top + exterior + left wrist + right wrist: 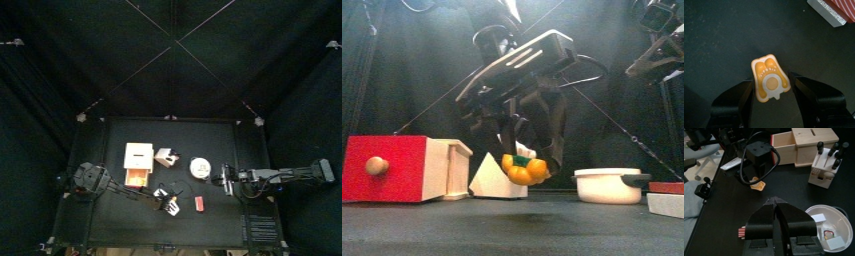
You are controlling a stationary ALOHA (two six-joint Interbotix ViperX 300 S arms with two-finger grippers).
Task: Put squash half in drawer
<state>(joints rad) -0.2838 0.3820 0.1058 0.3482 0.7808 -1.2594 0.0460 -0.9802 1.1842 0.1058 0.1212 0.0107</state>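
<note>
Left gripper [769, 95] grips the squash half [771, 79] between both jaws, lifted above the worktop [543, 225], just beside the cabinet [402, 168] whose drawer [785, 144] stands pulled out. Risk: the hold sits on the wide end, so tilting may let the piece slip; a low approach could strike the drawer wall. Right gripper [781, 210] rests closed near the white bowl [832, 223]. No legible writing or brand is visible

The black worktop [214, 140] bears a cabinet [139, 157] with its drawer [138, 180] open toward the front edge, a knife block [167, 157], a white bowl [201, 167] mid-worktop, and a red block [201, 203] near the front edge.
</note>
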